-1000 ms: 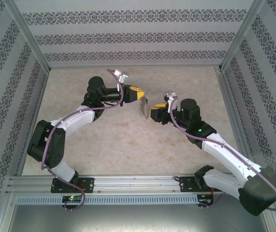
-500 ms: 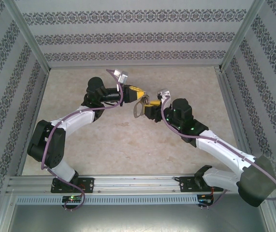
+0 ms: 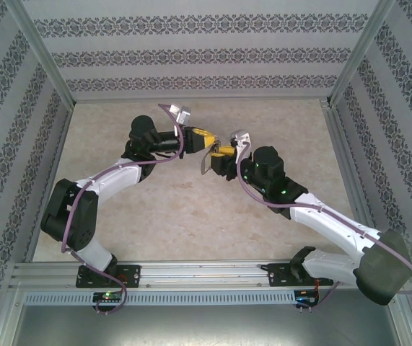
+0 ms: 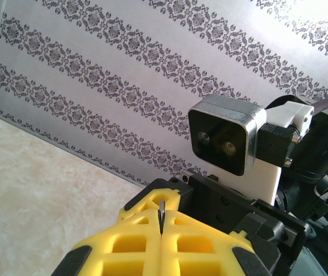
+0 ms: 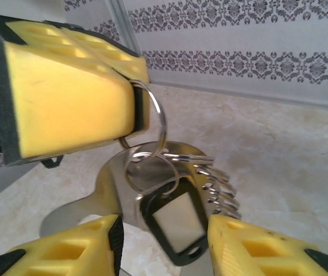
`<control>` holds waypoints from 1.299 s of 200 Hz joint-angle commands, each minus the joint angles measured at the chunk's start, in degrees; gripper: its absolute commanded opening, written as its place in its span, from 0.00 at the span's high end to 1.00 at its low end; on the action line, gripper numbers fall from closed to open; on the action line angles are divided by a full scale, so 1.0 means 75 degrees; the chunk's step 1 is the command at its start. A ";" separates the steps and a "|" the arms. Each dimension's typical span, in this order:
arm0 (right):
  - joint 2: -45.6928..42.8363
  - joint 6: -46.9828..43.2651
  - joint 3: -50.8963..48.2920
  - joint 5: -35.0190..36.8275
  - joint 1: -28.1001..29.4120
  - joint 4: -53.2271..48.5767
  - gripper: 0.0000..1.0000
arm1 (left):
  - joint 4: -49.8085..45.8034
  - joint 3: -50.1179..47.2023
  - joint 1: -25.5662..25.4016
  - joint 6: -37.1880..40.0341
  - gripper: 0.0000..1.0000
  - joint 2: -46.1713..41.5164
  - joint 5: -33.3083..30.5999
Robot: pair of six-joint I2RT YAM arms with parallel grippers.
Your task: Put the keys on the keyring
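over the beige counter [image 3: 191,216], in the upper middle of the top view, the two arms meet tip to tip. the left pincer [image 3: 207,141] is pressed together on the keyring [image 5: 106,190], a flat grey piece hanging mid-frame from a thin wire loop [image 5: 162,118]. the right pincer [image 5: 164,223] is spread, one finger on each side of the dangling black-rimmed tag [image 5: 172,221].

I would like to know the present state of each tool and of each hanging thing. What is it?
left tool: shut on the ring.
ring: held up, pinched at one side.
black tag: hanging below the ring.
flat metal piece: hanging behind the black tag.
right tool: open, one side on each side of the black tag.
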 commanded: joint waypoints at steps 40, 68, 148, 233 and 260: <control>0.0054 -0.0268 0.0125 0.0332 0.0037 0.0105 0.79 | 0.0448 0.0076 -0.0059 -0.0075 1.00 -0.0277 0.0002; 0.0030 -0.0296 0.0108 0.0237 0.0042 0.0109 0.89 | 0.0493 0.0058 -0.0068 -0.0092 1.00 -0.0290 -0.0033; -0.0003 -0.0351 0.0148 -0.0207 0.0047 0.0081 1.00 | 0.0553 0.0059 -0.0058 -0.0094 1.00 -0.0293 -0.0120; 0.0440 -0.0551 0.0630 -0.0640 0.0234 -0.0288 1.00 | 0.0636 0.0006 -0.0059 -0.0121 1.00 -0.0288 -0.0144; 0.0332 -0.0428 0.0535 -0.0567 0.0141 -0.0207 1.00 | 0.0655 -0.0017 -0.0060 -0.0121 1.00 -0.0298 -0.0157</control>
